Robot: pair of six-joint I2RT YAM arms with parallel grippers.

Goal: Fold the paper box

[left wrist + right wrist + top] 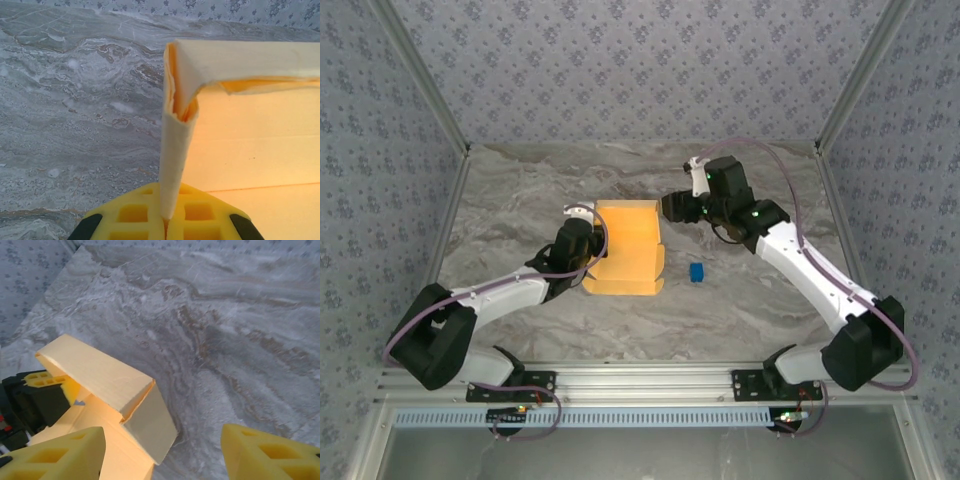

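a: where is the paper box (625, 250)?
b: near the middle of the desk (510, 190), half folded. it's yellow-orange card with its base flat on the marble. the 9 o'clock and 12 o'clock sides are raised as walls, and the 6 o'clock end lies flat.
a: what has hold of it?
b: the left claw (167, 222). in its wrist view the yellow fingers (135, 215) are narrow, pinched on the lower edge of an upright wall panel that rises straight from between them. at the top, that panel meets a folded-over strip at a corner that gapes a little.
a: and from above?
b: the left claw sits at the box's 9 o'clock side, against that wall.
a: the right claw?
b: the right claw (165, 455) is wide, with nothing between its fingers. from above it's at 1 o'clock of the box, just beside the far corner. in its wrist view a loose flap hangs off that corner close to one finger. i cannot tell whether they touch.
a: anything else?
b: a small blue block (697, 271) at 4 o'clock of the box, near it but apart. grey patterned walls (620, 60) stand around the desk.
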